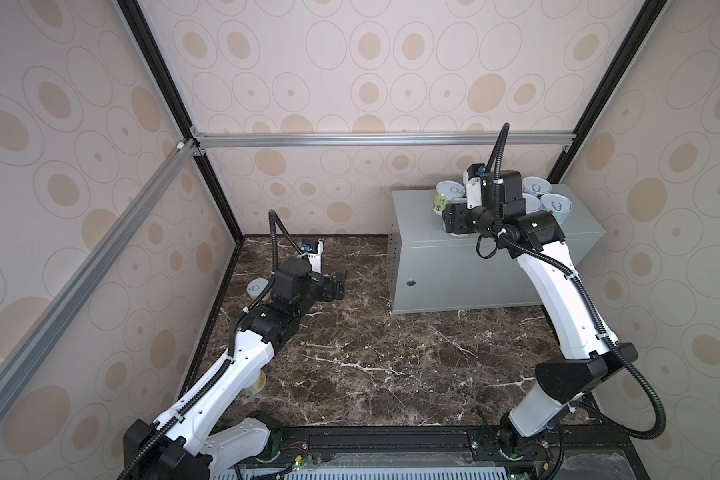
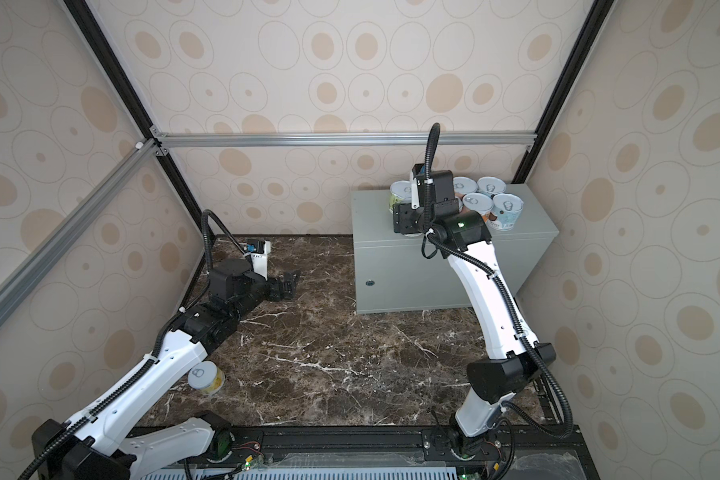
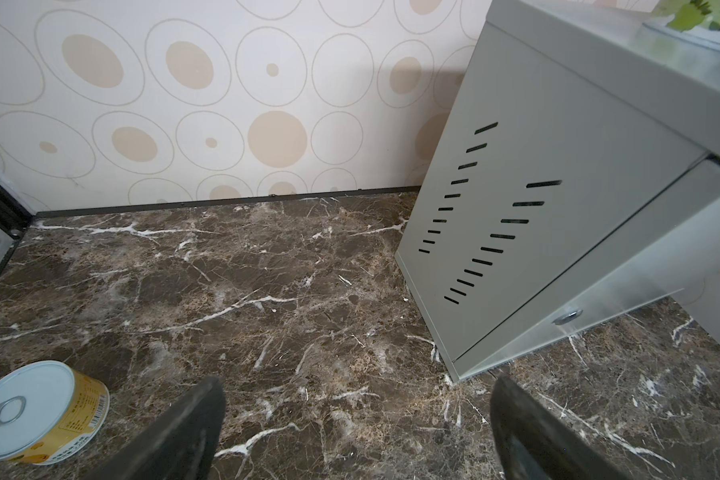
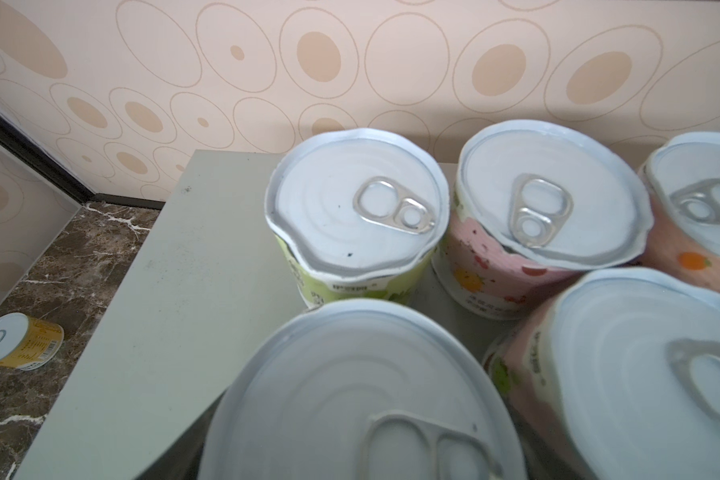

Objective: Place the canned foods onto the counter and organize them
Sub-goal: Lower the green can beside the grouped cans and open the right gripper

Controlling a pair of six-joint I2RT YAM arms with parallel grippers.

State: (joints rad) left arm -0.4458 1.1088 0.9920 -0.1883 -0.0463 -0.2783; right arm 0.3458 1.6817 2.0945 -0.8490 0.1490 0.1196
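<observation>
Claws are taken first. The left gripper (image 3: 358, 386) is seen spread wide and empty, high over the marble surface (image 3: 308, 291), off the perforated side of the counter (image 1: 454, 270). The right gripper (image 1: 456, 226) is poised over the counter's top near its front edge, with a front tin (image 4: 350, 395) between its fingers. Whether that tin is clamped or merely bracketed cannot be told, since the jaws are hidden.

Most of the canned foods are already gathered on the counter's top, toward its back. A green tin (image 4: 352, 220), a pink tin (image 4: 553, 199) and light-blue tins (image 1: 555, 208) are packed close there, some touching. Two are left off the counter, on the marble. A near yellow tin (image 3: 38, 411) lies beyond the left gripper, on the side away from the counter. A far yellow tin (image 2: 206, 376) is farther still, just beside the left arm (image 2: 150, 374).

The tins are judged light and stiff-walled yet thin, as the lid rims (image 4: 350, 272) are visibly crumpled. A hold across the paper-labelled wall, below the rim, is advised, and the pull-tab (image 4: 393, 210) is best left alone.
</observation>
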